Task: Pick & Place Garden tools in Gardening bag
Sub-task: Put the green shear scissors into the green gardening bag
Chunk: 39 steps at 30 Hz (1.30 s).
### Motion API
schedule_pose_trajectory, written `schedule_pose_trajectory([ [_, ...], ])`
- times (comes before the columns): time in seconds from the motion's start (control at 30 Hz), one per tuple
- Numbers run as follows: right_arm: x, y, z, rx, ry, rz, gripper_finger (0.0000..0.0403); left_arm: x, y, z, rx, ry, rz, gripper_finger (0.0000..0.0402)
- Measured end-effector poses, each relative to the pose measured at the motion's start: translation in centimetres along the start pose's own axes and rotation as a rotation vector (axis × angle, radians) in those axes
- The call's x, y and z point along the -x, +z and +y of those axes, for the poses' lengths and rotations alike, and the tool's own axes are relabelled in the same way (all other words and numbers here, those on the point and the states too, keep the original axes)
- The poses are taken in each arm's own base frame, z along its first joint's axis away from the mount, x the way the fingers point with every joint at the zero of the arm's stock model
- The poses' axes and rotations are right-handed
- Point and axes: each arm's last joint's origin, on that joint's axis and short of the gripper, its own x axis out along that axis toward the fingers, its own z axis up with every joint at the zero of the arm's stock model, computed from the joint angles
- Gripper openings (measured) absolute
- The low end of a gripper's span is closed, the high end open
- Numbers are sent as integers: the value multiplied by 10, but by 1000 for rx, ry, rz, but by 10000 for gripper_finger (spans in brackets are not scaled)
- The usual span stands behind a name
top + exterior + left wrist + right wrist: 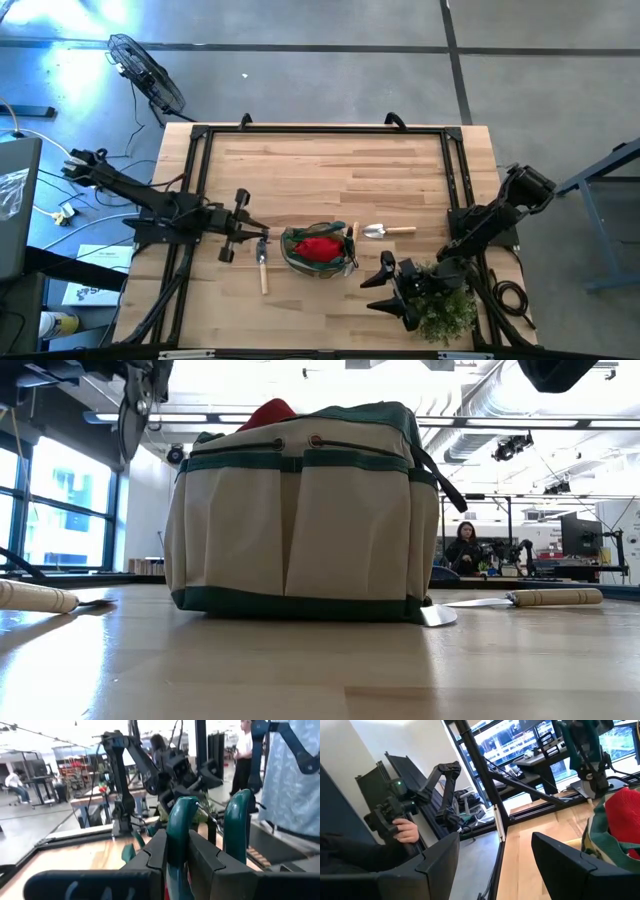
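Left gripper [250, 228] fingers clamp the teal-handled pruning shears [182, 827], judged rigid, slick and fairly heavy; right gripper [385, 285] fingers stand open, empty.

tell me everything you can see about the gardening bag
The bag is a small round soft fabric tote, tan pocket panels with dark green trim, base band and loop handles. It stands upright near the table's front middle, mouth open. A red fabric piece sits inside, poking above the rim. One trowel lies beside it, its blade near the bag's base; another lies on the other side, apart. Neither gripper touches it.
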Motion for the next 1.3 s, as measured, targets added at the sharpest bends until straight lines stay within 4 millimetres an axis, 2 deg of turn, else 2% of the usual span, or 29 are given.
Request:
schedule_pose_trajectory([
  [0.17,0,-1,0,3,-2,5,240,-3,3,1,14,35,-67,41],
  [0.97,0,-3,-1,9,-11,25,240,-31,-24,-4,67,169,-41,41],
  [1.3,0,-3,-1,9,-11,25,240,-36,-25,-5,61,175,-84,41],
])
